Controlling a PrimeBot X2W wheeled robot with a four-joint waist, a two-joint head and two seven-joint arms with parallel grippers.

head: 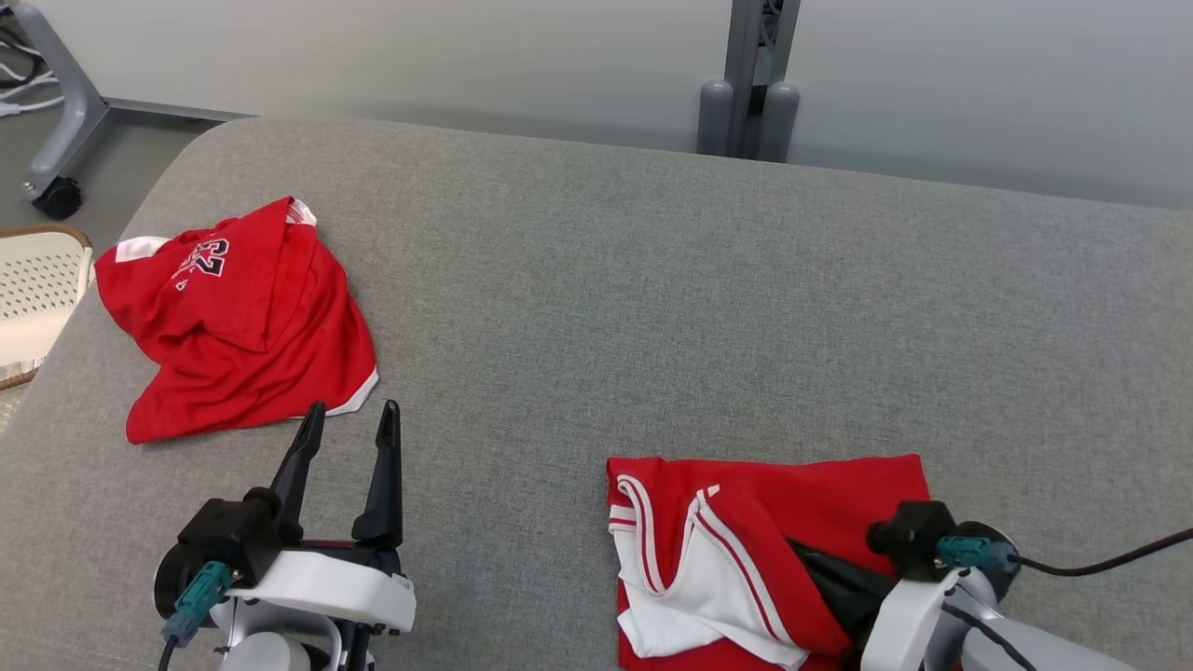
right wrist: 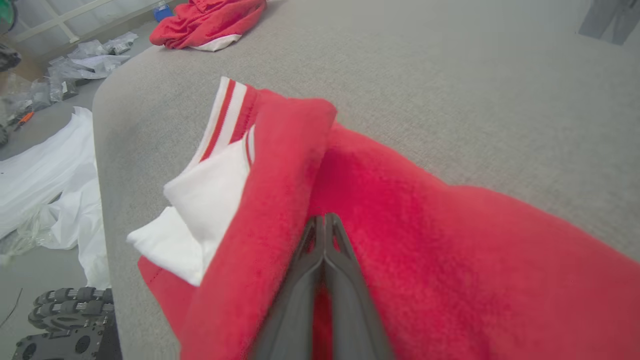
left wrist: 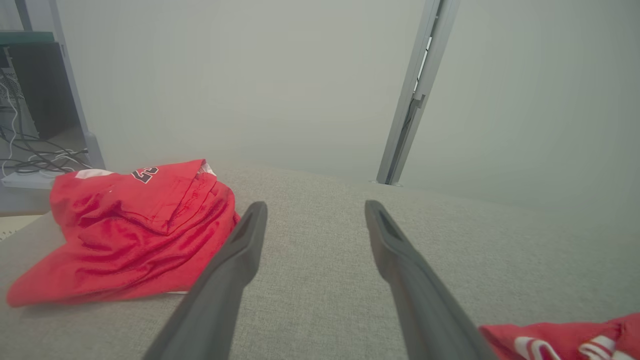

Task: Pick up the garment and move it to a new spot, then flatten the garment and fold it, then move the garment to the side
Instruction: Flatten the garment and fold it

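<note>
A red garment (head: 820, 494) with white striped trim lies bunched at the near right of the grey cushioned surface (head: 606, 308). My right gripper (head: 809, 564) reaches into it from the right, and its fingers (right wrist: 325, 235) are pressed together on a ridge of the red fabric (right wrist: 400, 210). A white inner panel (right wrist: 210, 200) folds out on the garment's left side. My left gripper (head: 349, 419) stands open over bare surface near the front left. Its fingers (left wrist: 240, 245) hold nothing and sit just short of a second crumpled red jersey (head: 233, 317).
The second jersey (left wrist: 130, 235), printed with a number, lies at the far left. A white perforated basket (head: 37, 280) sits past the left edge. A grey post (head: 750, 84) stands behind the surface. White plastic sheets (right wrist: 45, 175) and black parts (right wrist: 70, 320) lie on the floor.
</note>
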